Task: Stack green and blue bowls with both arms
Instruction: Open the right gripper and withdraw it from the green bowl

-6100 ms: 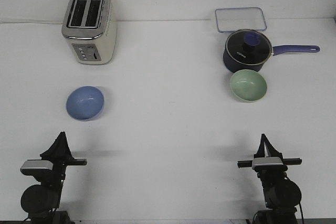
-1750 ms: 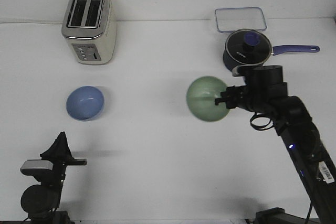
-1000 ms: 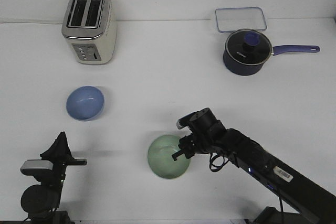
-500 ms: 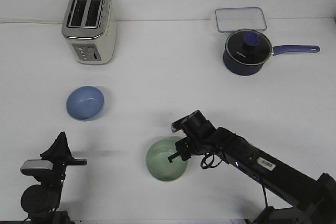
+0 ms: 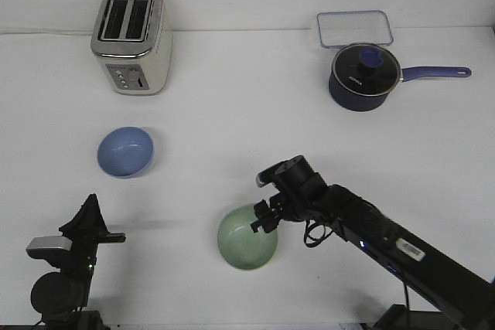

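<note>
Front view: the right gripper [image 5: 261,219] has its jaws at the pale green round bowl's [image 5: 247,236] rim, not gripping it, low at the surface's [image 5: 232,113] centre. The light blue round bowl [image 5: 125,151] sits far left, nearest the parked left gripper [image 5: 90,210], jaws' state unclear.

The right hand [image 5: 261,218] sits at the green bowl's [image 5: 246,239] rim, not gripping it, well apart from the blue bowl [image 5: 124,151].
</note>
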Action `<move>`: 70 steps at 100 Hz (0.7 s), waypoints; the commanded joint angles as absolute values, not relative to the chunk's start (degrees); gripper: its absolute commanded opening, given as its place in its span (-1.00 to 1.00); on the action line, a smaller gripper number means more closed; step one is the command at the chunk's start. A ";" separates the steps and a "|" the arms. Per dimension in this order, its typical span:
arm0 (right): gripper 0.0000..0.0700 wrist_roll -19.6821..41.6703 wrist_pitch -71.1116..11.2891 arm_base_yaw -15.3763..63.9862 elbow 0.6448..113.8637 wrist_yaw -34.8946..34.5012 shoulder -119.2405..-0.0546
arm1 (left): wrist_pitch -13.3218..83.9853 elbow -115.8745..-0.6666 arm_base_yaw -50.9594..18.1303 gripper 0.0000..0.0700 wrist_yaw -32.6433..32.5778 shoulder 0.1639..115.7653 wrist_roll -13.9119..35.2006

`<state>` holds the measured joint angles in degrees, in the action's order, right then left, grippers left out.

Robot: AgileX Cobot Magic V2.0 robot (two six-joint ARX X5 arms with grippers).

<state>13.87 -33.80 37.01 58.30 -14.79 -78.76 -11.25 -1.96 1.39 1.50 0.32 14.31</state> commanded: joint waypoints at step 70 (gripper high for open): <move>-0.11 7.88 -5.74 26.13 33.04 -4.03 -38.04 | 13.96 -37.43 1.80 -0.96 -2.20 40.03 14.11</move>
